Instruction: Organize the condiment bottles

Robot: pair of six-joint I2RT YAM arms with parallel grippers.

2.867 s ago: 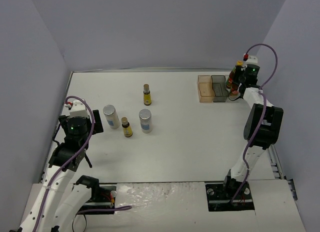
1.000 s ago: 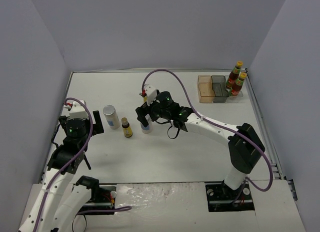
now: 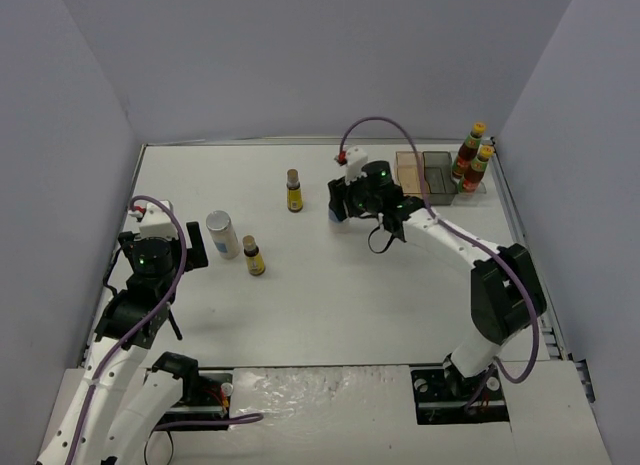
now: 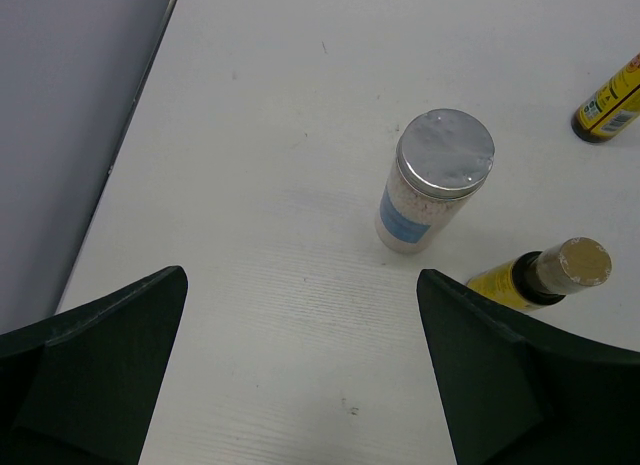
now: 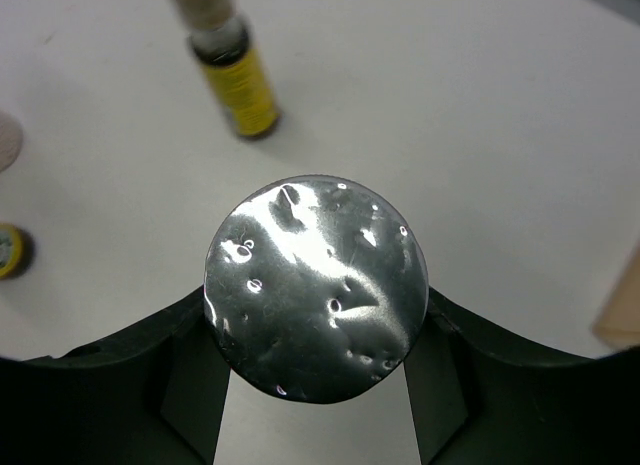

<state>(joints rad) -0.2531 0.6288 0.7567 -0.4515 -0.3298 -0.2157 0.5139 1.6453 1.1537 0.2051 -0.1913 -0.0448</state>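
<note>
My right gripper (image 5: 316, 330) is shut on a silver-lidded shaker (image 5: 316, 285), held off the table; in the top view the gripper (image 3: 341, 207) is mid-table, left of the tray, with a sliver of the shaker (image 3: 333, 214) showing. The second shaker (image 3: 222, 233) (image 4: 435, 180) stands at the left, a small yellow bottle (image 3: 254, 256) (image 4: 540, 275) beside it. Another yellow bottle (image 3: 293, 191) (image 5: 235, 75) stands farther back. Two dark red bottles (image 3: 472, 155) stand at the tray's right end. My left gripper (image 4: 300, 285) is open over bare table, short of the second shaker.
The compartment tray (image 3: 424, 177), with an orange and a grey section, sits at the back right. Grey walls close in the table on the left, back and right. The right arm's cable (image 3: 385, 125) arcs above the wrist.
The right gripper closed on the shaker beside the small yellow bottle and carried it right and back toward the tray. The left arm has not moved.
</note>
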